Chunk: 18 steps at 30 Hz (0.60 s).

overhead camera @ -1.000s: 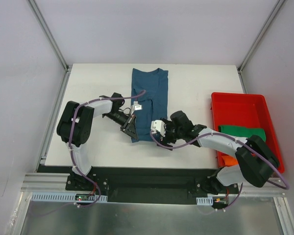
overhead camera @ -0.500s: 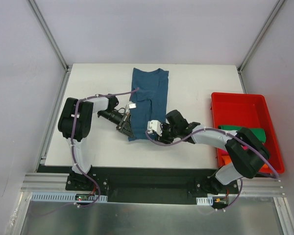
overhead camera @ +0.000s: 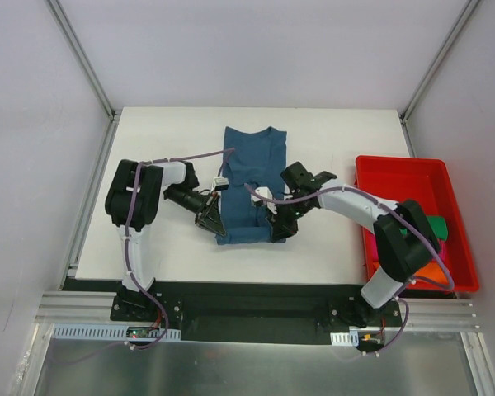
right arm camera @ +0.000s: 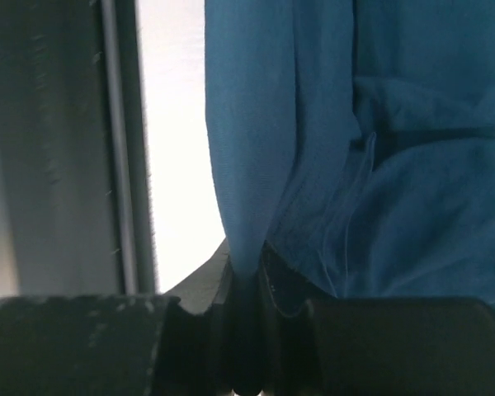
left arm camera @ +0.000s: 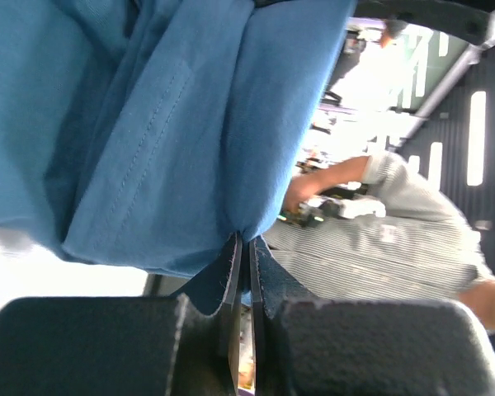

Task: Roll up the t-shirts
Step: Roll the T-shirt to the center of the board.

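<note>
Teal-blue t-shirt (overhead camera: pixel 254 169) lies on the table (overhead camera: pixel 157 148), its near corners pinched by left claw (overhead camera: pixel 214 223) and right claw (overhead camera: pixel 278 230).

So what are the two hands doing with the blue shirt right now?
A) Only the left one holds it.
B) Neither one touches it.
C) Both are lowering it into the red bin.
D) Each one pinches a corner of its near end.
D: from above, the left hand and right hand sit at the two near corners of the blue shirt, and each wrist camera shows blue cloth clamped tight.
</note>
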Tool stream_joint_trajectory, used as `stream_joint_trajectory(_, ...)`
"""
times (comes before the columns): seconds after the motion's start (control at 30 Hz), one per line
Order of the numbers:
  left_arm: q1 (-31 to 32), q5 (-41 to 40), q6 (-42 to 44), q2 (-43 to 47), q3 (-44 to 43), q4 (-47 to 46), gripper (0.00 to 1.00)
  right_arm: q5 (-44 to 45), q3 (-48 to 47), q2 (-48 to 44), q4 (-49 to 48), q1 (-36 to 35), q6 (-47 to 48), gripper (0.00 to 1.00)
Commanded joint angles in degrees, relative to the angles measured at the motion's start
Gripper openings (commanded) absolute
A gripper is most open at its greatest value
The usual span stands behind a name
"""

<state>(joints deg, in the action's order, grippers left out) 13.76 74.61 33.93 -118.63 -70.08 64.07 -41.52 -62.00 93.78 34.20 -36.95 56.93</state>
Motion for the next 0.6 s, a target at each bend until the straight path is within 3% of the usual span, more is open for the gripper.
stream_joint_trajectory(0.0, -0.7, 3.7, 4.8, -3.3, -3.4, 8.6, 0.0, -10.3, -4.9, 6.8, 23.2, 3.7, 9.0, 0.13)
stream_joint_trajectory(0.1, -0.8, 3.4, 3.8, -6.8, -8.1, 10.6, 0.0, -9.8, -6.5, 9.1, 26.9, 5.1, 12.3, 0.12)
stream_joint_trajectory(0.37, -1.5, 1.1, 12.2, -17.0, -19.5, 22.1, 0.0, -11.3, -12.1, 18.7, 33.3, 8.1, 14.7, 0.12)
stream_joint_trajectory(0.57, -3.3, -1.6, 13.2, -19.2, -23.0, 22.8, 0.0, -13.4, -21.1, 28.5, 43.6, 10.1, 18.6, 0.11)
